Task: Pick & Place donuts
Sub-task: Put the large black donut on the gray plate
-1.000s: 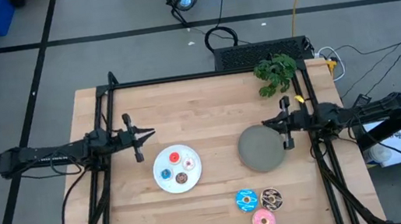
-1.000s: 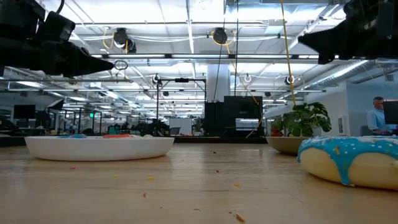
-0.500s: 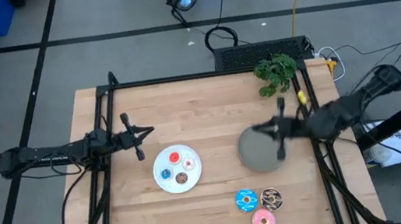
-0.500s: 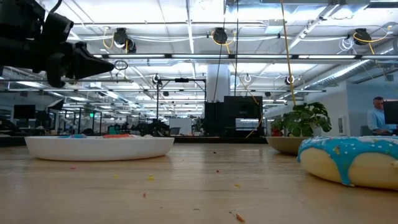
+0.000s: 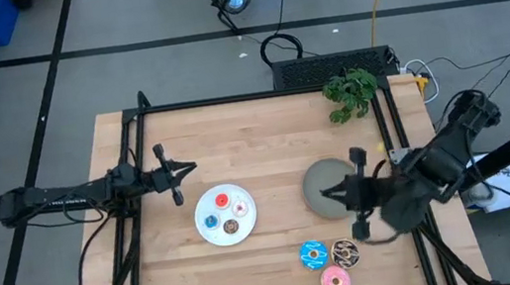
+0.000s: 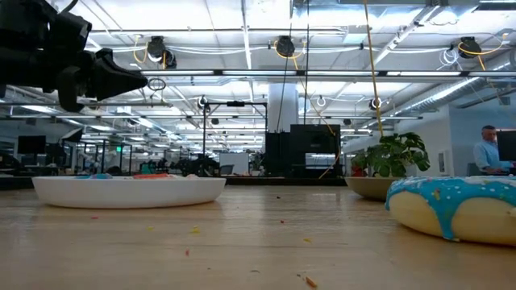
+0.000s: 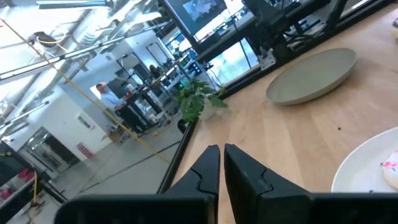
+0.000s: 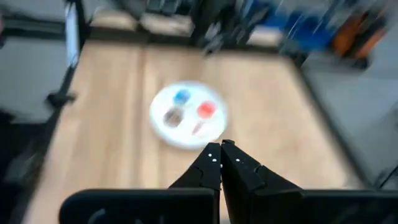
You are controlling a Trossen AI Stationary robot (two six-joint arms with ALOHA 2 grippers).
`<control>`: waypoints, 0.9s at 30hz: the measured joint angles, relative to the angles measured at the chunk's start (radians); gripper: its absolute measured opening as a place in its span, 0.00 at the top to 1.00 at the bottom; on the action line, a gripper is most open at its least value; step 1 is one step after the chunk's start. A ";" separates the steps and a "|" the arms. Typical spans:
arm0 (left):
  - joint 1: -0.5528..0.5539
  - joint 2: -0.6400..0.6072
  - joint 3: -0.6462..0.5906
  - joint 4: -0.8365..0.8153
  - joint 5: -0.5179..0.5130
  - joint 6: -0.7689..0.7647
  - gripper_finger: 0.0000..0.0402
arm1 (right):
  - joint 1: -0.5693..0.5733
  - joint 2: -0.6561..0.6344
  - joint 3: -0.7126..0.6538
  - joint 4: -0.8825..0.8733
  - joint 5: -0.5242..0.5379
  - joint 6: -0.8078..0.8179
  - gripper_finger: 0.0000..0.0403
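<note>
A white plate (image 5: 217,230) at the table's middle left carries tiny donuts: red (image 5: 221,201), blue (image 5: 210,221), pink-white (image 5: 240,206) and brown (image 5: 231,228). Three larger donuts lie on the wood near the front edge: blue (image 5: 313,253), brown sprinkled (image 5: 344,252) and pink (image 5: 335,280). My left gripper (image 5: 191,168) (image 7: 221,151) hangs level and shut above the table, just beyond the white plate's far left. My right gripper (image 5: 328,192) (image 8: 220,148) is raised high over the grey plate (image 5: 318,176), shut and empty, slanting down toward the white plate (image 8: 188,115).
A potted plant (image 5: 350,92) stands at the back right corner. Black frame rails (image 5: 258,95) run along the table's far, left and right sides. The low view shows the blue donut (image 6: 451,208) close up and the white plate (image 6: 129,190) farther back.
My right gripper has risen higher from the grey plate's right side and swung toward the near edge and the left, over the grey plate, tipping its fingers downward. My left gripper has rolled a little about its own line while staying in place.
</note>
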 joint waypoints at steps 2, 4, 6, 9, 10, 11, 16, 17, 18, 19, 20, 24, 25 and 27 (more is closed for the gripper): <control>0.000 0.000 0.000 -0.001 -0.013 -0.002 0.94 | -0.012 0.056 0.056 -0.081 -0.087 0.082 1.00; 0.000 0.000 0.000 -0.001 -0.019 -0.004 0.95 | -0.022 0.112 0.096 -0.144 -0.173 0.150 1.00; 0.000 0.000 0.000 -0.001 -0.019 -0.003 0.97 | -0.035 0.170 0.126 -0.181 -0.245 0.200 1.00; 0.000 0.000 0.000 0.000 -0.020 -0.003 0.99 | -0.058 0.264 0.156 -0.205 -0.358 0.233 1.00; 0.000 0.000 0.000 0.000 -0.020 -0.004 0.99 | -0.065 0.297 0.164 -0.220 -0.396 0.241 1.00; 0.000 0.000 0.000 0.000 -0.020 -0.005 0.99 | -0.070 0.328 0.176 -0.239 -0.429 0.246 1.00; 0.000 0.000 0.000 0.000 -0.001 -0.013 0.94 | -0.074 0.450 0.246 -0.428 -0.535 0.336 1.00; 0.000 0.000 0.000 0.000 0.005 -0.019 0.93 | -0.068 0.463 0.252 -0.467 -0.558 0.369 1.00; 0.000 0.000 0.000 0.000 0.007 -0.022 0.92 | -0.058 0.470 0.253 -0.493 -0.559 0.402 1.00; 0.000 0.000 0.000 0.000 0.007 -0.028 0.91 | -0.047 0.473 0.253 -0.510 -0.546 0.434 1.00; 0.000 0.000 0.000 0.000 0.006 -0.034 0.91 | -0.036 0.473 0.253 -0.520 -0.529 0.465 1.00; 0.000 0.002 0.000 0.000 0.006 -0.047 0.90 | 0.006 0.452 0.254 -0.537 -0.519 0.606 1.00; 0.000 0.002 0.000 -0.001 0.006 -0.052 0.90 | 0.013 0.451 0.254 -0.534 -0.531 0.629 1.00; 0.000 0.002 0.000 -0.002 0.006 -0.053 0.90 | 0.019 0.454 0.254 -0.531 -0.562 0.653 1.00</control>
